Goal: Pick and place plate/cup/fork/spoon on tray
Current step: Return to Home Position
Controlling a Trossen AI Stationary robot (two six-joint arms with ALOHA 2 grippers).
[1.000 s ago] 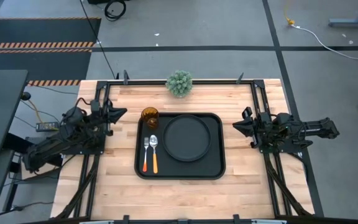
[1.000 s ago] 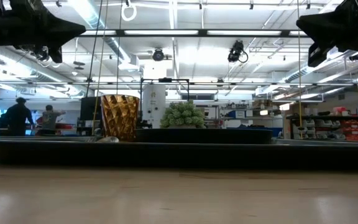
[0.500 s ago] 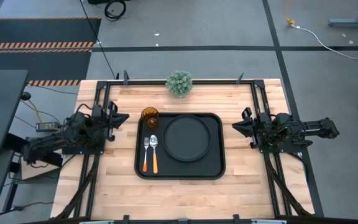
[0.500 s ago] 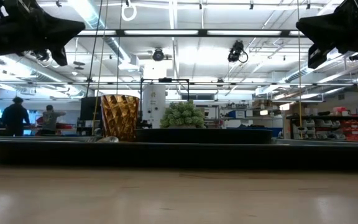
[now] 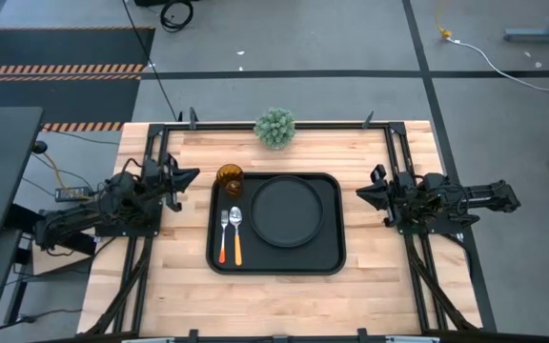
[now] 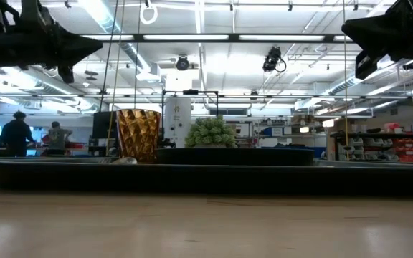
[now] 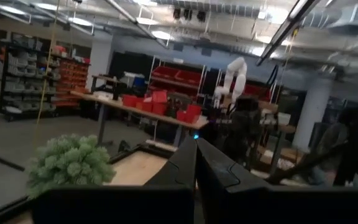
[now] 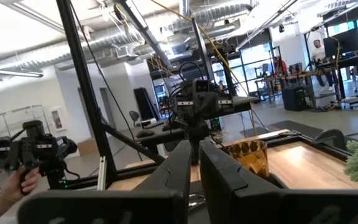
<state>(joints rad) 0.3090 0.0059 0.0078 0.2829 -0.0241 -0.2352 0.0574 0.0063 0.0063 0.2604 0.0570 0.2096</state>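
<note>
Tray [image 5: 276, 265] sits mid-table already carrying plate [image 5: 285, 211], cup [image 5: 230, 176] at its 10 o'clock corner, and fork [image 5: 223, 236] beside spoon [image 5: 236, 233], handles toward 6 o'clock, so I judge nothing's left to pick. Left hand [image 5: 191, 175] at 9 o'clock is nearest the cup; right hand [image 5: 362, 191] waits at 3 o'clock; both clenched, empty. Low view hides most of the cutlery behind the tray rim.

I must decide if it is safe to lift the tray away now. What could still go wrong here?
1. The cup stands in the tray's corner, close to the rim; a jolt might tip it.
2. The fork and spoon lie loose beside the plate and could slide.
3. The left gripper, jaws shut, is near the cup's side; a swing inward might hit it.
</note>
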